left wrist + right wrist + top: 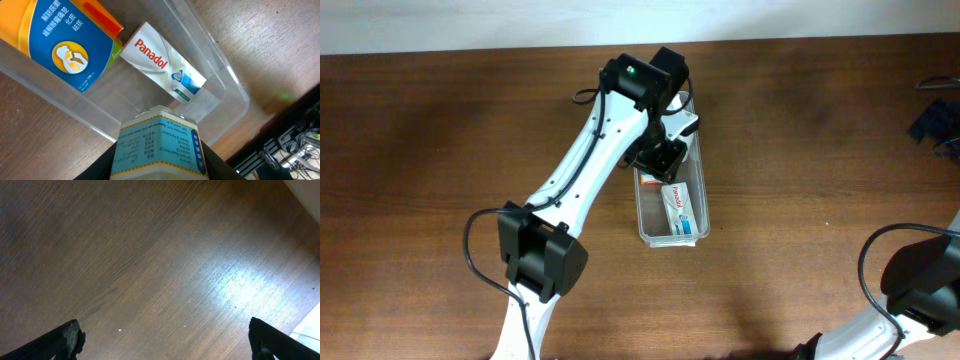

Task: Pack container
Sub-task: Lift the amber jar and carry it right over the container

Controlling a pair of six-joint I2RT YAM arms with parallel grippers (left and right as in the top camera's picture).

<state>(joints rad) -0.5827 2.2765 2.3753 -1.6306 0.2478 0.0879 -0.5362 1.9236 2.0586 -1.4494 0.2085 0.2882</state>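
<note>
Though overhead hides it, left end effector (pixel 159 167) grips a blue box (pixel 160 142); right end effector (pixel 165 340) open.

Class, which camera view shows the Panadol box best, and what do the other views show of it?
Left wrist: the Panadol box lies large in the container, name readable. Overhead shows it small, lettering barely legible. Right wrist shows only table.
</note>
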